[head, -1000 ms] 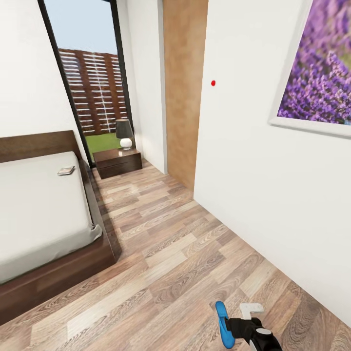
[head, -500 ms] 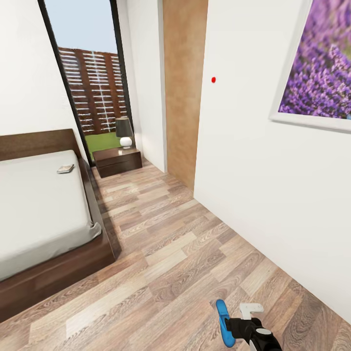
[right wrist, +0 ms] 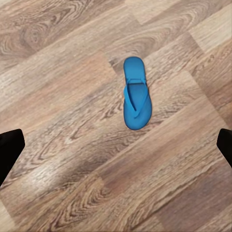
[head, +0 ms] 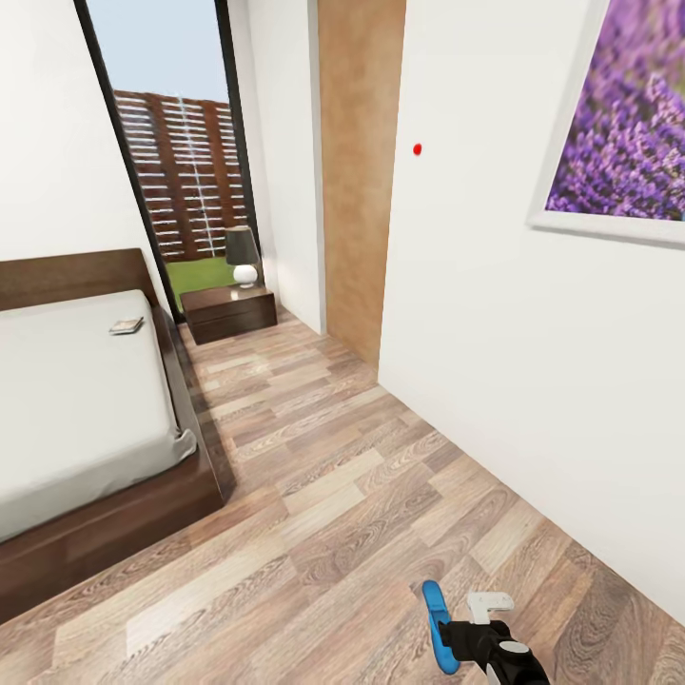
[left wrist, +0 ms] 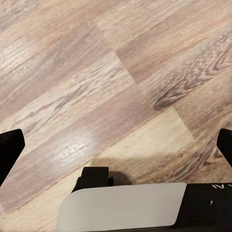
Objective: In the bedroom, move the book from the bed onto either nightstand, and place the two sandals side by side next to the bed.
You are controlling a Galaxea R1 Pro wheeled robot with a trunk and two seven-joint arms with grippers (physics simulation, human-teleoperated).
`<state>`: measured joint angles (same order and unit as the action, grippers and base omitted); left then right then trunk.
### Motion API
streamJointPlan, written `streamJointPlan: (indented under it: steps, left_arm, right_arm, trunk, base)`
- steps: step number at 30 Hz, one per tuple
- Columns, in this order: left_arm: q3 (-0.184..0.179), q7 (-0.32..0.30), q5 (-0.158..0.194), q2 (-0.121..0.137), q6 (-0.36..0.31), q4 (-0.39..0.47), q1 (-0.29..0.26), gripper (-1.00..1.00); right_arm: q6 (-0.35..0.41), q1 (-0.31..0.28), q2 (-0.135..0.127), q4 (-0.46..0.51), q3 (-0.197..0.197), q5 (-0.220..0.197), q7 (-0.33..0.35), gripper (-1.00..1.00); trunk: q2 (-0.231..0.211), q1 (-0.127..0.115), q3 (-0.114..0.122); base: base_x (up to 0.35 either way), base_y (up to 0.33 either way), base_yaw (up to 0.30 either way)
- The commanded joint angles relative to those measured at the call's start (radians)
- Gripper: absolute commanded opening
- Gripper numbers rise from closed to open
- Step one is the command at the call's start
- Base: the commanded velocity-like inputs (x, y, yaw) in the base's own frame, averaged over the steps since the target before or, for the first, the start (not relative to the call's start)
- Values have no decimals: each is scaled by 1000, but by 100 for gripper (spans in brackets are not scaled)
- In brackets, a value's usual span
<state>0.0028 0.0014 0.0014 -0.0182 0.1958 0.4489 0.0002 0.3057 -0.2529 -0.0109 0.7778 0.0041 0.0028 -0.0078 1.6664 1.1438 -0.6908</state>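
On the bed (head: 86, 419): book (head: 127, 326) near headboard.
Floor (head: 314, 495): blue sandal (right wrist: 136, 94) flat.
Right end effector (right wrist: 116, 147): spread, empty.
Left end effector (left wrist: 116, 147): spread, empty.

Wood-plank floor (head: 333, 495), bed (head: 76, 400), nightstand (head: 228, 314).
Book (head: 127, 326) on mattress; lamp (head: 243, 259) on nightstand; blue sandal (right wrist: 136, 94) on floor.

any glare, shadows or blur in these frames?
Head view: sharp; the lavender picture looks soft-focus, and the bed shades the floor beside it. Left wrist view: pale sheen on the planks, dark shadow under the arm. Right wrist view: the blue sandal is crisp, with little shadow.
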Motion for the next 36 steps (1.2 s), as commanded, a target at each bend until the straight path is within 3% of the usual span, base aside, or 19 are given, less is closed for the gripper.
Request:
streamJointPlan:
  steps: [1,6,7,11,13,14,17,21,27,36]
  left_arm:
    - [0,0,0,0,2,1,0,100]
    - [1,-1,-1,1,3,18,0,100]
    - [1,4,-2,1,0,121,0,100]
    - [-1,6,-4,-4,-51,380,0,100]
    - [-1,6,-4,-8,-124,505,-1,100]
    - [-1,4,-3,-13,-215,619,-5,100]
    - [-2,0,-1,-19,-319,729,-37,100]
    - [-22,-2,0,-23,-362,774,-88,100]
    - [-76,0,-3,-22,-370,781,-99,100]
    - [-90,0,-4,-22,-371,781,-100,100]
  right_arm:
    - [6,0,0,2,0,0,-1,100]
    - [6,0,0,1,0,0,-1,100]
    - [6,0,0,1,0,0,-1,100]
    - [6,0,0,-1,0,0,-1,100]
    - [6,0,0,-7,0,1,-1,100]
    - [6,0,0,-18,0,1,-1,100]
    - [6,0,0,-33,1,2,-1,100]
    - [6,0,0,-40,1,2,-1,100]
    - [6,0,0,-41,1,2,-1,100]
    - [12,0,-1,-40,-1,2,-1,100]
  trunk:
    - [1,0,-1]
    - [1,0,-1]
    - [1,0,-1]
    - [1,0,-1]
    - [1,0,-1]
    - [1,0,-1]
    - [1,0,-1]
    - [1,0,-1]
    - [36,19,-17]
    - [99,54,-45]
  base:
    - [0,0,0]
    - [0,0,0]
    - [0,0,0]
    - [0,0,0]
    - [0,0,0]
    - [0,0,0]
    - [0,0,0]
    - [0,0,0]
    - [0,0,0]
    - [0,0,0]
